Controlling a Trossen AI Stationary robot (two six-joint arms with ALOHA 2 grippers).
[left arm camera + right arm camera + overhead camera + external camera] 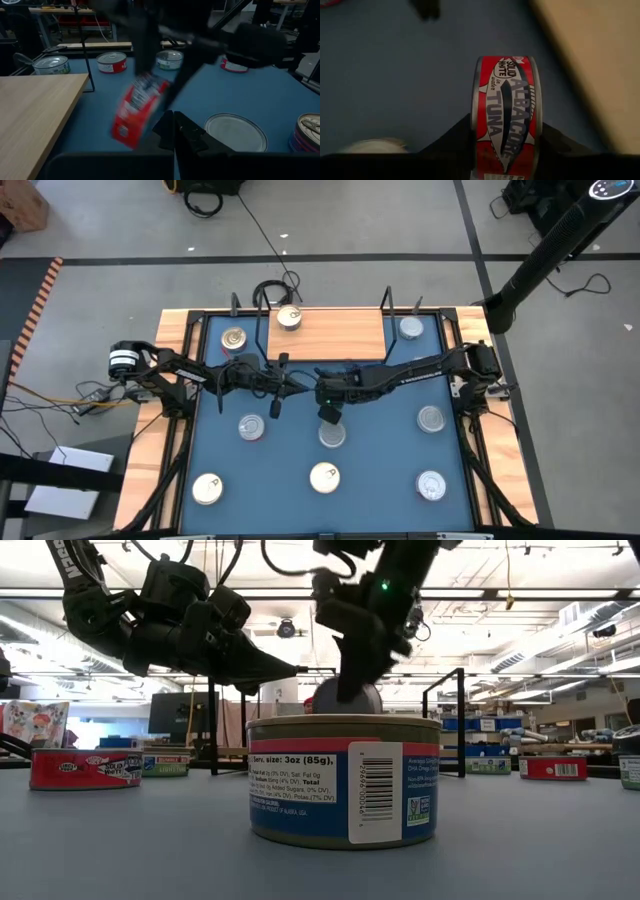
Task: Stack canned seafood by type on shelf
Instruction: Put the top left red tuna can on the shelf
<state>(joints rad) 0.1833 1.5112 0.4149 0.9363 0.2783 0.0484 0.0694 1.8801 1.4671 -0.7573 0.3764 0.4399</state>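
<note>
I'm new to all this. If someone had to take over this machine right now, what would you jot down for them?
Right gripper: closed on a red tuna can, held on edge above mid-table, beside the shelf.
Left gripper: shut, empty, waiting left of centre.
Shelf: one can on the board.
Elsewhere: a can left of the board, another right of it, and seven cans on the blue table, including one just below the right gripper.
Done: one can shelved at most.
Left: place the held can, then sort and stack the others by type.
</note>
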